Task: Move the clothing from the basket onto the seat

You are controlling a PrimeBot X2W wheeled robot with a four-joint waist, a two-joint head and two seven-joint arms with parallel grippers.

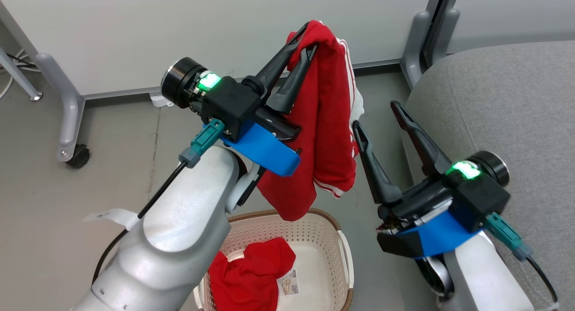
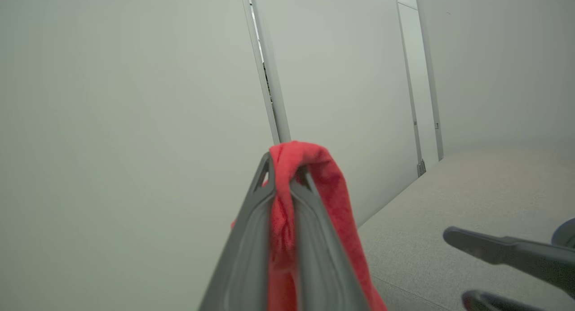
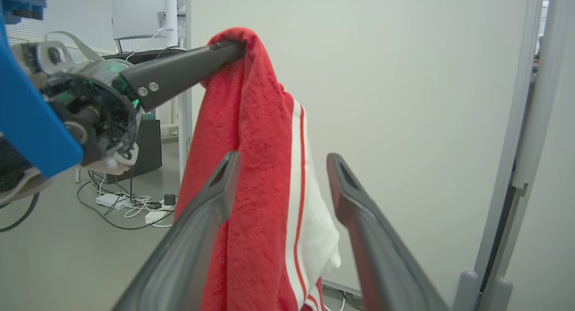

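My left gripper is shut on a red garment with white trim bands, which hangs high above the floor. Its fingers pinch the fabric in the left wrist view. A second red garment lies crumpled in the cream perforated basket at the bottom of the head view. To the right of the hanging cloth, my right gripper stands open and holds nothing. In the right wrist view the garment hangs just beyond its spread fingers. The grey seat is on the right.
A white partition wall runs behind, with grey wheeled legs at the left and grey posts by the seat's corner. Cables and a power strip lie on the grey floor. A tag lies in the basket.
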